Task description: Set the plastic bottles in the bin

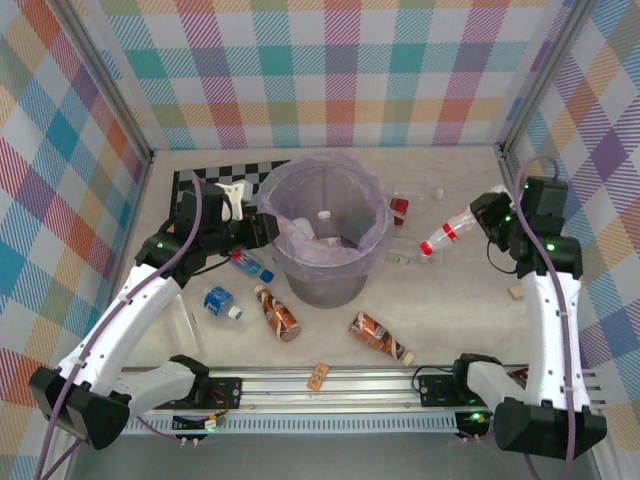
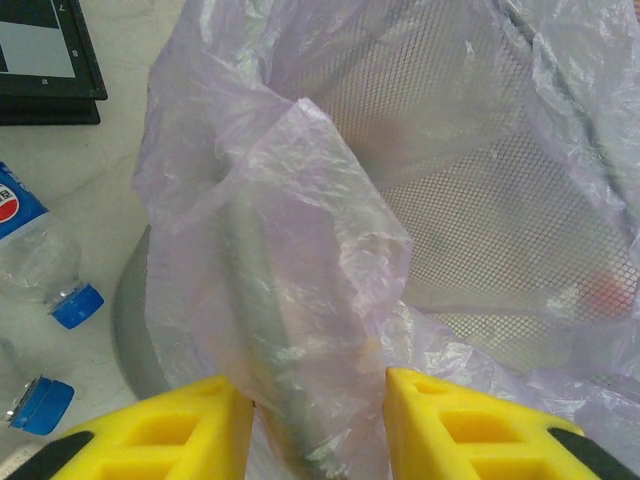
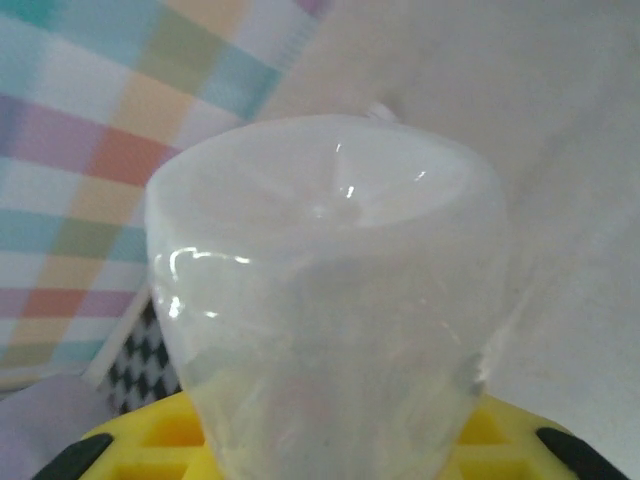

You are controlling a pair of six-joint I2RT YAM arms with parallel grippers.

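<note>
The grey mesh bin (image 1: 325, 270) with its lilac bag (image 2: 300, 230) stands mid-table, a white-capped bottle (image 1: 322, 216) inside. My left gripper (image 1: 262, 228) is part shut at the bin's left rim, and a fold of bag lies between its yellow fingers (image 2: 200, 430). My right gripper (image 1: 485, 222) is shut on a clear red-capped bottle (image 1: 448, 235) and holds it above the table right of the bin; the bottle's base (image 3: 330, 260) faces the right wrist camera. Two blue-capped bottles (image 1: 250, 265) (image 1: 220, 302) and two brown-labelled bottles (image 1: 277, 313) (image 1: 380, 337) lie on the table.
A black-and-white chequered board (image 1: 215, 180) lies behind the bin on the left. A red-capped piece (image 1: 399, 207) sits at the bin's right. Tan corks lie at the right (image 1: 516, 292) and on the front rail (image 1: 318, 376). Chequered walls close in three sides.
</note>
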